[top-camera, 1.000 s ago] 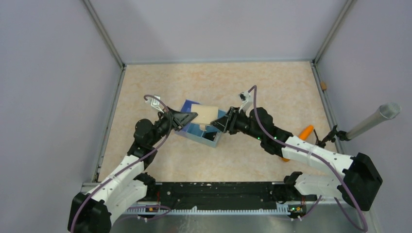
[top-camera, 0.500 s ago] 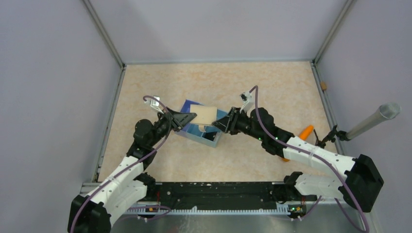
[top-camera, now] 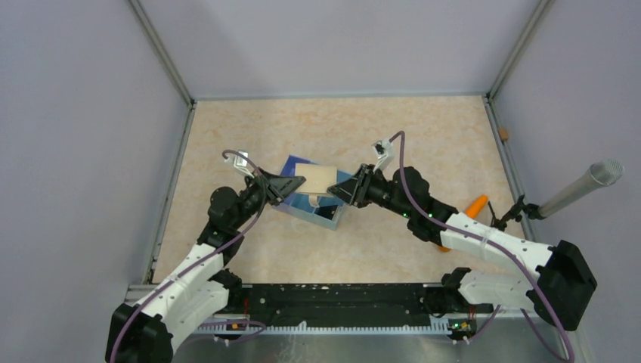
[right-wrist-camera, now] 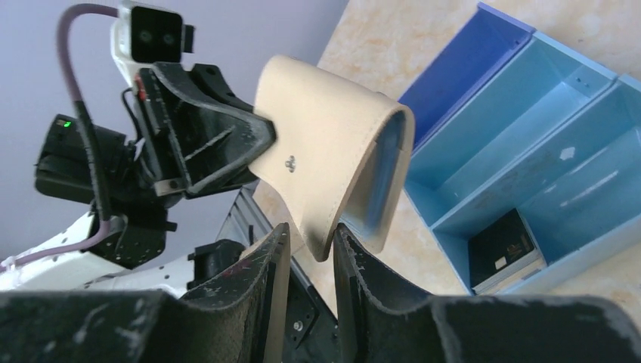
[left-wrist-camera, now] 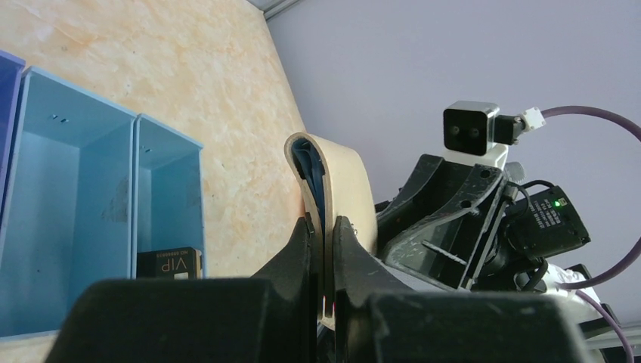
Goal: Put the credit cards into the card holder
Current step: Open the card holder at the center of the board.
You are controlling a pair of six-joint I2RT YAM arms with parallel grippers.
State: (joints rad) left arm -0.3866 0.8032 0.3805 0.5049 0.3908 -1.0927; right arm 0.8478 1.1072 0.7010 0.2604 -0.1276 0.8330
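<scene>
Beige tabletop (top-camera: 423,136), card holder (top-camera: 320,180) level, mouth toward right end effector (top-camera: 342,190)

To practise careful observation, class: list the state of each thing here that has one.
card holder, held above the blue tray, mouth gaping, blue showing inside.
left gripper, jaws shut on the card holder.
right gripper, jaws open astride its flap.
blue tray, on the table.
black card, lying in the tray's end compartment.

A beige marbled tabletop (top-camera: 393,128) is shown, on which a blue three-compartment tray (top-camera: 302,209) is set near the middle and an orange object (top-camera: 476,204) at the right.
</scene>
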